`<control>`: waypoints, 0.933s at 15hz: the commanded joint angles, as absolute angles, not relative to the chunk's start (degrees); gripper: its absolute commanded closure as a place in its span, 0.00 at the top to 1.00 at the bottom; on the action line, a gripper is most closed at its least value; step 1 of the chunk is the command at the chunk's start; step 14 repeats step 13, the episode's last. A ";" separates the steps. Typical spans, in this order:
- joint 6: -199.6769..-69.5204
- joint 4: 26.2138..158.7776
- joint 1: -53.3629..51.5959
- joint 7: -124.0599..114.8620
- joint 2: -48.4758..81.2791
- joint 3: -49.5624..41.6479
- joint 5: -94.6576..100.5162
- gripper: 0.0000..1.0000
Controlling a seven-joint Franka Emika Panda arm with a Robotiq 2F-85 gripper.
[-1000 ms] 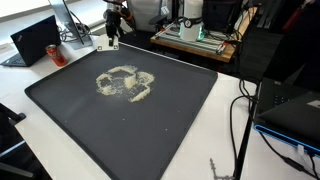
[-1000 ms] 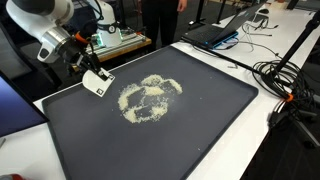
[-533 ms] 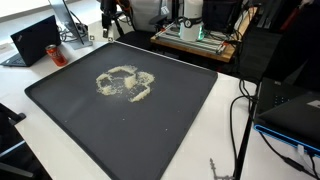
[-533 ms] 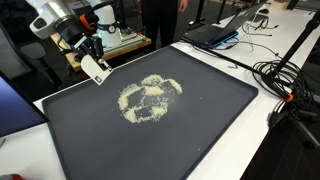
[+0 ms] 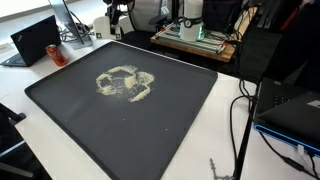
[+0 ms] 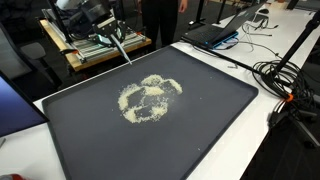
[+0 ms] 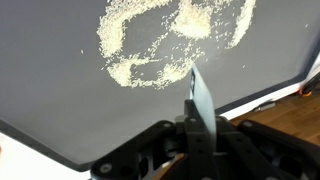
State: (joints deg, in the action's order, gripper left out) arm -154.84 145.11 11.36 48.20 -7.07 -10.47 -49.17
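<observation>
Black and matte with a low raised rim, the tray [image 6: 185,140] covers most of the white table [image 6: 245,150]. A loose ring of pale crumbs [image 6: 150,97] lies toward the tray's far half. Bare dark surface surrounds it on every side, and the widest open stretch is on the near side.

The gripper [image 6: 110,33] hangs above the tray's far edge, off to one side of the crumbs and well clear of them. Its jaws are pinched tight on 1 thin white card [image 6: 121,48], which slants down toward the rim. The card's tip does not touch the rim.

In the wrist view the card [image 7: 203,95] shows almost edge-on, pointing at the crumbs [image 7: 170,40], and the tray's edge runs close beside the fingers.

Just behind that far edge stands a wooden cart [image 6: 85,55], so room is tight there. 1 laptop [image 6: 215,32] sits beyond another side, and cables [image 6: 285,80] crowd the table past the tray's corner.
</observation>
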 commanded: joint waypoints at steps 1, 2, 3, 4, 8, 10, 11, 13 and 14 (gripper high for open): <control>-154.08 150.11 11.75 46.01 -13.51 -7.64 -36.76 0.01; -153.53 150.87 12.02 45.91 -14.86 -6.75 -33.34 0.01; -152.74 151.52 12.40 45.76 -16.33 -5.96 -29.86 0.01; -151.75 152.05 12.69 46.00 -17.82 -5.27 -26.73 0.01; -142.89 152.43 8.52 46.01 -24.93 -8.26 -12.89 0.01; -134.87 150.51 6.96 46.28 -27.89 -8.91 -9.01 0.01; -131.58 149.56 6.12 46.36 -28.97 -9.18 -8.00 0.01; -125.76 147.48 3.78 48.41 -30.48 -10.27 -8.03 0.01; -125.76 147.48 3.78 48.41 -30.48 -10.27 -8.03 0.01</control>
